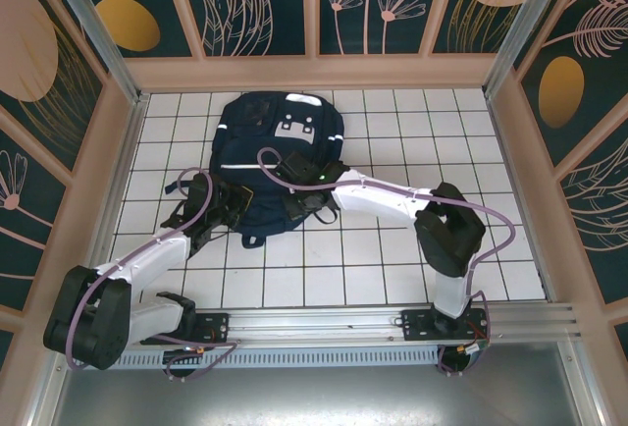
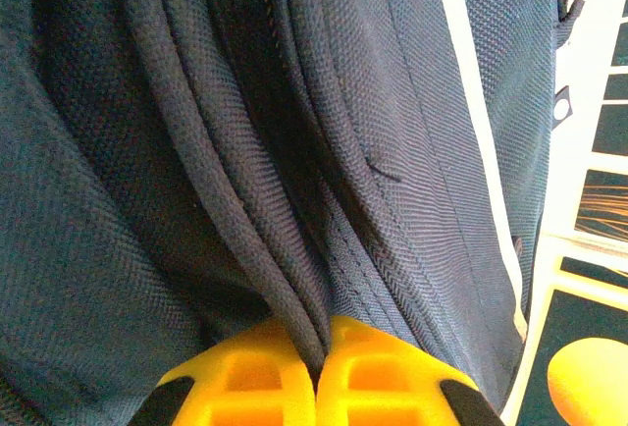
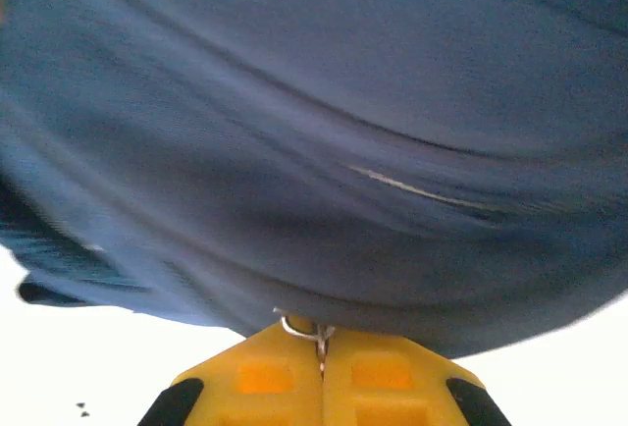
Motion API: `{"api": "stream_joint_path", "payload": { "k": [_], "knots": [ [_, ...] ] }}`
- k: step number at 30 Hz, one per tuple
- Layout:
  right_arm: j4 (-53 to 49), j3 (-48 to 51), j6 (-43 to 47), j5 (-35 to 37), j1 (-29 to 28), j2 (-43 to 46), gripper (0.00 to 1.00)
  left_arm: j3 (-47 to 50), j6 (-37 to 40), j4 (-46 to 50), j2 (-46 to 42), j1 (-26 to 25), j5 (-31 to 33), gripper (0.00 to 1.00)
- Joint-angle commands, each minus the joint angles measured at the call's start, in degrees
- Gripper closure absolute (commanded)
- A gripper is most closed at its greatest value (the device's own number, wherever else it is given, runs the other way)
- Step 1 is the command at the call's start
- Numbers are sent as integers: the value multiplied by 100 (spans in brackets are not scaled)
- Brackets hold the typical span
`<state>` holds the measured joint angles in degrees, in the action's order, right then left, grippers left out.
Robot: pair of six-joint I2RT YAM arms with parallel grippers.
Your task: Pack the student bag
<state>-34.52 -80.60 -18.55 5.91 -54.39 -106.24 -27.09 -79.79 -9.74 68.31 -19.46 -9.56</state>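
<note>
We are pinching the student bag [image 1: 265,141] from two sides. It is lying flat on the tiled counter [image 1: 392,249], toward the far wall and a little left of centre. Our left end effector [image 2: 319,367] is fully closed, its yellow fingers [image 2: 245,382] meeting on a corded seam [image 2: 226,200] that runs up beside a zipper line. Our right end effector [image 3: 321,352] is closed too, nipping a small metal ring [image 3: 299,327] at the edge of the navy cloth. The wrist view is blurred, but we are reading the ring as a zipper pull.

We are judging this a two-handed hold. The left anchors the fabric so the bag cannot slide or bunch, and the right can then draw the zipper to open a compartment for packing.

The bag is showing its front face upward, with the grey-white patches [image 1: 296,124] at the far end and the loose dark straps [image 1: 186,212] spilling out at the near left. Its long axis is running near to far, leaning slightly left toward us.
</note>
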Motion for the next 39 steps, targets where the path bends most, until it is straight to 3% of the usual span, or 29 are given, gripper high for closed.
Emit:
{"api": "stream_joint_path", "payload": {
  "k": [1, 8, 17, 23, 31, 39],
  "knots": [
    [-1250, 31, -142, 1542, 323, 117, 100, -7, 209, 85, -77, 35, 443, 100],
    [-885, -128, 367, 1950, 1168, -51, 100, 1, 323, 121, -152, 39, 468, 100],
    [-493, -1475, 1013, 1787, 2007, -1087, 100, 2, 385, 255, -204, 35, 469, 100],
    [-527, -1865, 1421, 1097, 2239, -1182, 100, 24, 425, 318, -205, 38, 490, 100],
    [-344, -729, 2108, 65, 2482, -95, 100, -151, 829, 490, -149, 39, 376, 100],
    [-385, 1083, 1627, -477, 2372, 1637, 100, -442, 1250, 550, 228, 37, 330, 100]
  ]
}}
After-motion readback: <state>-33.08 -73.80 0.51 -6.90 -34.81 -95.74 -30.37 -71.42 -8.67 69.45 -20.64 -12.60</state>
